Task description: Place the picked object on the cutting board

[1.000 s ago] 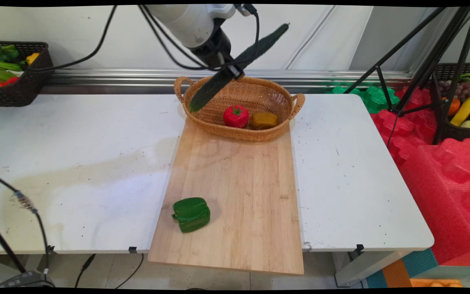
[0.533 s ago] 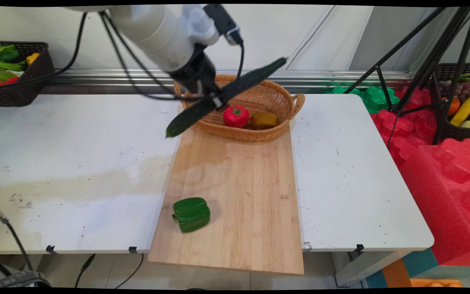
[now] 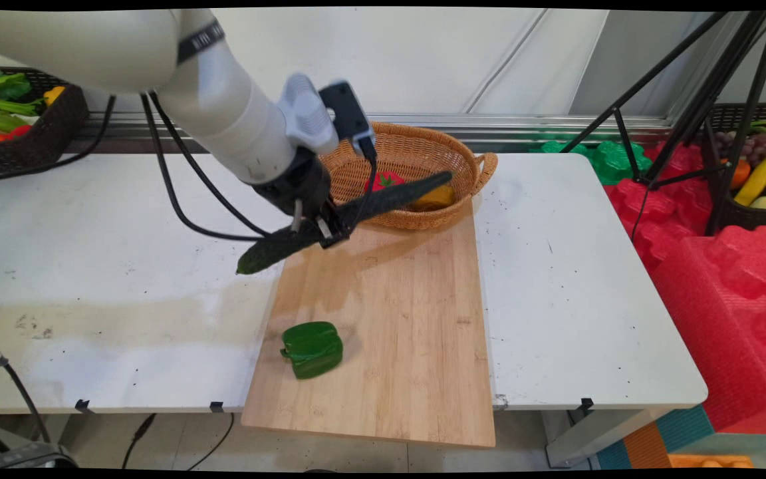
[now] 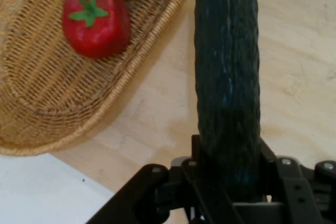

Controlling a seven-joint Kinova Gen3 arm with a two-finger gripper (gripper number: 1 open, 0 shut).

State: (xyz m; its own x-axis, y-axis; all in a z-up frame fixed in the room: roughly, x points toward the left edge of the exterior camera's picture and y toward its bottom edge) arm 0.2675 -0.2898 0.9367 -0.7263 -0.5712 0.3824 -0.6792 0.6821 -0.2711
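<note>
green blocky bell pepper (image 3: 312, 349) lying on near part of pale wooden cutting board (image 3: 409, 346) | black two-finger tool (image 3: 322, 229) clamped round middle of long dark-green bumpy cucumber (image 3: 346, 211), held tilted above board's far-left corner, clear of white scuffed tabletop (image 3: 124, 266) | woven wicker basket (image 3: 423, 143) beyond holds glossy red tomato (image 4: 96, 18) and yellow-brown piece (image 3: 437, 196)

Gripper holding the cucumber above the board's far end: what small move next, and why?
Probably move it nearer and a bit right, clear of the basket and over the board, while lowering it. The gripper holds the cucumber above the cutting board, one end overhanging the wicker basket, the other the table; the green pepper lies well clear.
</note>
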